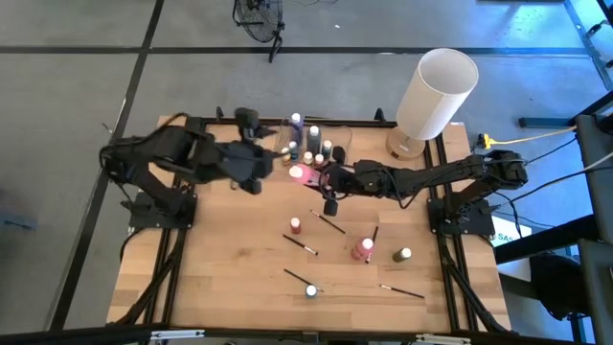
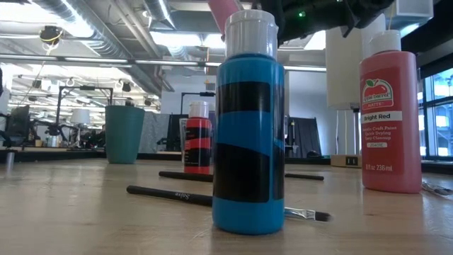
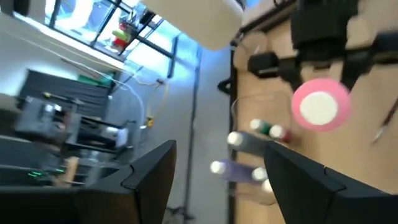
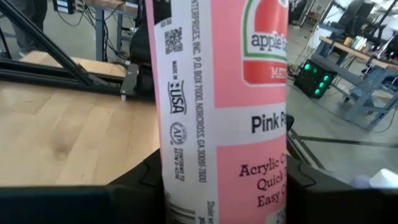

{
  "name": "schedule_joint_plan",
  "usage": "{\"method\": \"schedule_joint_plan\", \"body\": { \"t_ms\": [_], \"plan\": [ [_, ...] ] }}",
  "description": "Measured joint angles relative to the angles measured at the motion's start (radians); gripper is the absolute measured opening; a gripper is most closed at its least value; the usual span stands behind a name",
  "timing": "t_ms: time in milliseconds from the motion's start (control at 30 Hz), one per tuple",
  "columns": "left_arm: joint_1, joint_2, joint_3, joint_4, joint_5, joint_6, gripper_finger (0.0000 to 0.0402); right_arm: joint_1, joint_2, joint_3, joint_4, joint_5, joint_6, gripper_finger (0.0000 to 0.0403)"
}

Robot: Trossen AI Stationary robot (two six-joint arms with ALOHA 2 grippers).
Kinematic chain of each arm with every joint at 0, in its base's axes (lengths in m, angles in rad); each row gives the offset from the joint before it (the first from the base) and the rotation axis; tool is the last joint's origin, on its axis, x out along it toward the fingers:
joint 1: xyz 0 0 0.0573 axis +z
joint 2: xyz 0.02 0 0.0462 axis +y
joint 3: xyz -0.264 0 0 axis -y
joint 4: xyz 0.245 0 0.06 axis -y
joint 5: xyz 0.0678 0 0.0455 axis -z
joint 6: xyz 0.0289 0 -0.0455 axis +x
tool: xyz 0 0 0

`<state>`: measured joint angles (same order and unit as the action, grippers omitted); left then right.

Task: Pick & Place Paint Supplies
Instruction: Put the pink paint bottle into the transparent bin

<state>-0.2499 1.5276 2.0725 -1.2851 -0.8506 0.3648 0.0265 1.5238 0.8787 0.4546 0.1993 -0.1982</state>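
My right gripper (image 1: 308,176) is shut on a pink paint bottle (image 1: 299,174), held in the air just near of the clear container (image 1: 308,142), which holds several bottles. My left gripper (image 3: 217,180) is open and empty, beside the container's left end (image 1: 268,159). The pink bottle's pale cap shows in the left wrist view (image 3: 319,106). On the table stand a reddish bottle (image 1: 296,225), a red bottle (image 1: 362,249), a green bottle (image 1: 403,255) and a blue bottle (image 2: 248,134). Thin dark brushes (image 1: 328,223) lie flat among them. My right gripper pinches the pink bottle's labelled body (image 4: 217,186) between its two fingers (image 4: 134,186), one on each side. The fingers come level from the table's right side. The bottle is tipped, cap toward my left gripper, lifted clear of the table.
A large white cylinder (image 1: 436,91) stands at the far right corner. More brushes (image 1: 402,290) lie near the front edge. The near left part of the table (image 1: 192,278) is bare wood.
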Motion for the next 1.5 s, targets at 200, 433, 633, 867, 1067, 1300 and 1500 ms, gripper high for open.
{"method": "schedule_joint_plan", "body": {
  "t_ms": [200,433,633,867,1067,1300,1500],
  "plan": [
    [-0.005,-0.101,0.000,-0.013,0.103,-0.194,0.0239,0.000,0.000,0.000,0.008,0.000,-0.023,0.0168],
    [0.049,-0.164,-0.107,-0.015,0.215,-0.196,0.0238,0.000,0.000,0.000,0.018,-0.001,-0.053,0.0168],
    [0.057,-0.234,-0.334,0.085,0.354,-0.178,0.0238,0.000,0.000,0.000,0.027,-0.001,-0.053,0.0168],
    [0.056,-0.397,-0.719,0.595,0.536,-0.045,0.0239,0.000,0.000,0.000,0.039,-0.002,-0.046,0.0168],
    [0.056,-0.527,-1.058,0.973,0.540,-0.028,0.0238,0.000,0.000,0.001,0.048,-0.018,-0.020,0.0167],
    [0.056,-0.595,-1.366,1.409,0.540,0.006,0.0238,0.000,0.000,0.001,0.052,-0.028,-0.011,0.0167],
    [0.056,-0.604,-1.447,1.494,0.506,0.076,0.0238,0.000,0.000,0.001,0.052,-0.027,-0.008,0.0167]
  ]
}}
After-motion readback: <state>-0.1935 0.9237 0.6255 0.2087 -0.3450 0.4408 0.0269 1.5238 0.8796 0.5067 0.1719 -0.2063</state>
